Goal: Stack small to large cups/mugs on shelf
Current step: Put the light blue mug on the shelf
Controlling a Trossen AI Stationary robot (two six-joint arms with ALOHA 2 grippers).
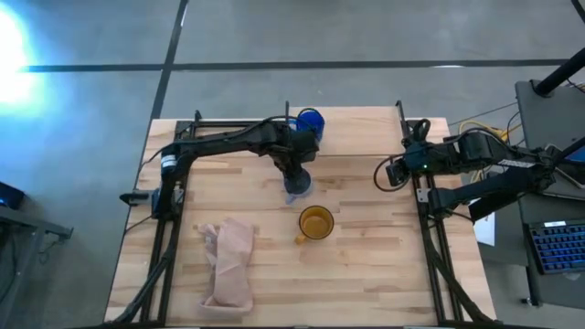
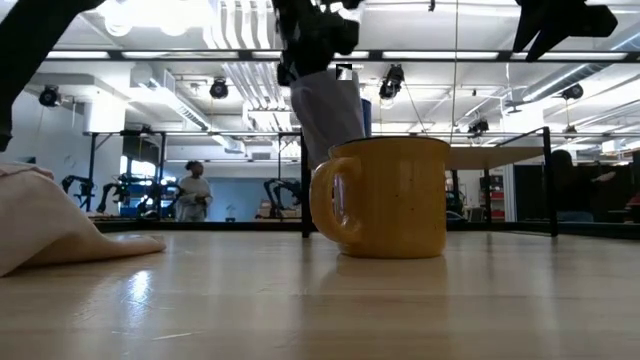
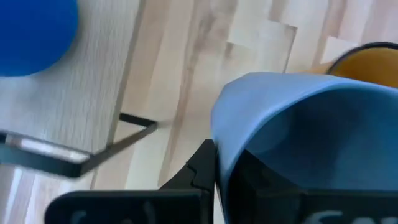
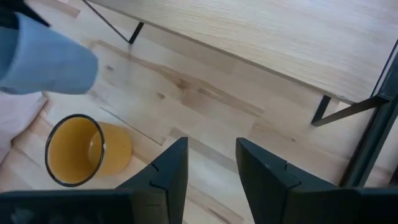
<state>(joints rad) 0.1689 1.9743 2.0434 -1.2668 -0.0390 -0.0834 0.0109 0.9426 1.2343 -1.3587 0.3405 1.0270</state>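
My left gripper (image 1: 294, 175) is shut on the grey-blue mug (image 1: 298, 188) over the table's middle, just in front of the shelf (image 1: 366, 132). The mug also shows in the low view (image 2: 325, 110) and in the right wrist view (image 4: 43, 56). The small bright blue mug (image 1: 311, 121) stands on the shelf board. The yellow-orange mug (image 1: 316, 222) stands upright on the tabletop, nearer than the held mug. My right gripper (image 4: 211, 165) is open and empty at the table's right side, in front of the shelf. My left gripper holds the grey-blue mug by its wall at the rim (image 3: 227, 155), one finger outside (image 3: 202, 165) and one inside the mug. The fingers come from above. The mug hangs below them, tilted; in the low view it looks clear of the table, with its bottom hidden behind the yellow-orange mug.
A pinkish-beige cloth (image 1: 228, 263) lies crumpled on the table's near left. The shelf's thin black posts (image 4: 320, 109) stand on the tabletop. A black frame (image 1: 430, 238) runs along both table sides. People show in the room beyond (image 2: 192, 190).
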